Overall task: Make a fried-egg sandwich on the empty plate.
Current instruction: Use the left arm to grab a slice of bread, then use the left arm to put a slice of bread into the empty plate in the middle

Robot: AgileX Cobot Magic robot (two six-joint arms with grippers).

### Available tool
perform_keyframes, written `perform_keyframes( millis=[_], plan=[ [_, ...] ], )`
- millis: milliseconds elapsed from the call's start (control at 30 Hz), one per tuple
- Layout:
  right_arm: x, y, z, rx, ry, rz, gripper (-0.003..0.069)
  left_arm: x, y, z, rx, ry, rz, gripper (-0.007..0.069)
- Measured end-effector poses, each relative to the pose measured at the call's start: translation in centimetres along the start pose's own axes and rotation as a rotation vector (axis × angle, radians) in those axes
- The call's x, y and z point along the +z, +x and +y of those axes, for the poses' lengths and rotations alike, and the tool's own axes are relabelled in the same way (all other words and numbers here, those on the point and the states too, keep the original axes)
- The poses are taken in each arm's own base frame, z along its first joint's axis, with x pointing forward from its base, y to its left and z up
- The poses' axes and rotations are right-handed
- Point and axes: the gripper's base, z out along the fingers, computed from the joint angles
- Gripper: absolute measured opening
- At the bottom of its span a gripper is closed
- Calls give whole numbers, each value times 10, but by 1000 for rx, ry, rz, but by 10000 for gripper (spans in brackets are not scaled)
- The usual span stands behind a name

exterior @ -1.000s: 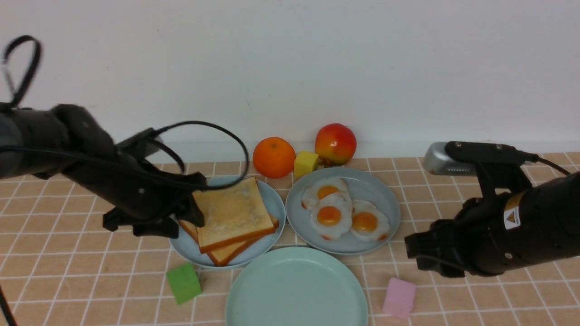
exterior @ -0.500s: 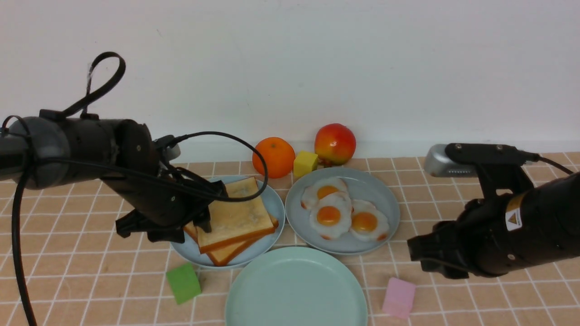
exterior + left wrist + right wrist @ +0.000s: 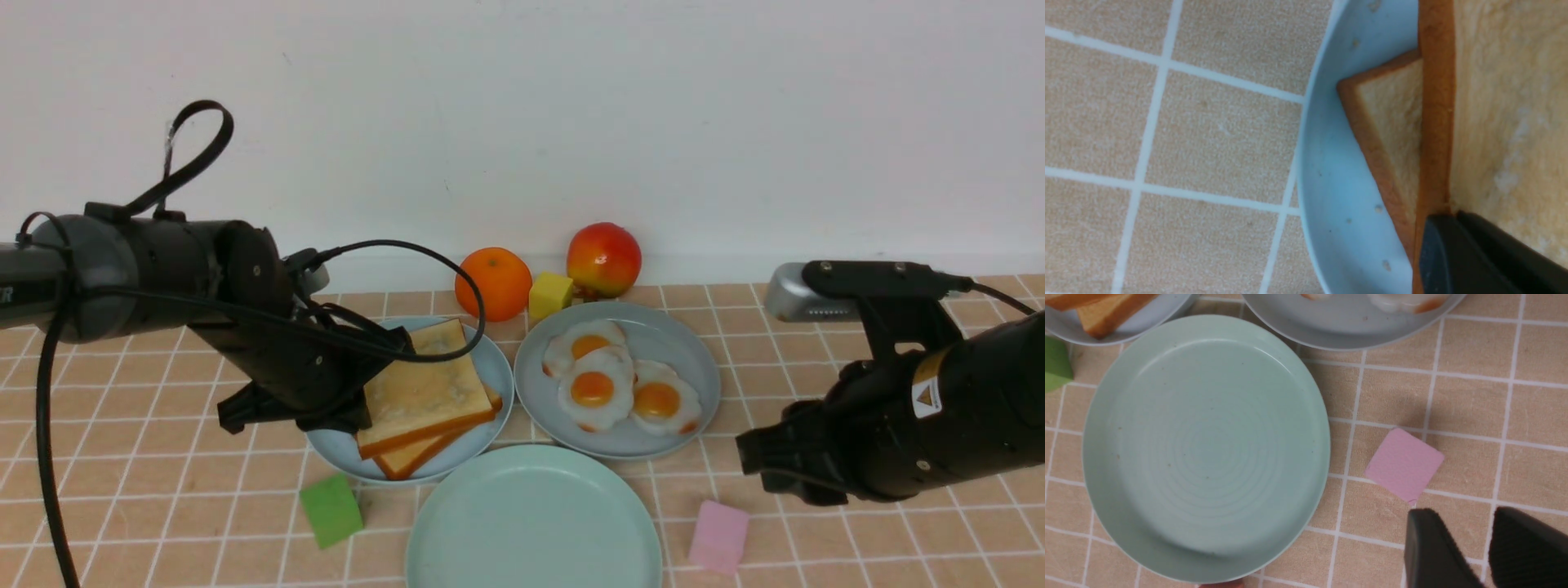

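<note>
Golden-brown top toast slice (image 3: pixel 424 392) on light blue plate (image 3: pixel 492 359), pinched at its left edge by closed left end effector (image 3: pixel 362 406). Bare mint-green plate (image 3: pixel 535 523) at table (image 3: pixel 163 490) near edge, just right and nearer. Fried eggs (image 3: pixel 593 389) further right, closest to parted, empty right end effector (image 3: pixel 747 461).

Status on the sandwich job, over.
Left gripper shut on top toast. Right gripper open, empty, near pink block. Mint plate bare. Nothing blocking.

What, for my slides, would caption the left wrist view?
Left gripper pinches the top toast slice on the light blue plate.
</note>
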Motion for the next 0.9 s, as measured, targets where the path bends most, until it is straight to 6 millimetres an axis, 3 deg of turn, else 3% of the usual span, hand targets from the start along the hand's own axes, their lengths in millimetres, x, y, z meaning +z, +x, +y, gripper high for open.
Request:
perform_keyframes(
  millis=[433,533,667,900],
  plan=[
    [0,0,0,0,1,4,239,-8,0,-2,41,6,0,-13],
    [0,1,0,0,2,7,239,-18,1,-3,56,13,1,-13],
    [0,1,0,-3,5,6,239,-47,-1,-8,85,53,-51,-13],
    [0,1,-1,-12,13,11,239,-65,2,-14,108,124,-56,-13]
  ],
)
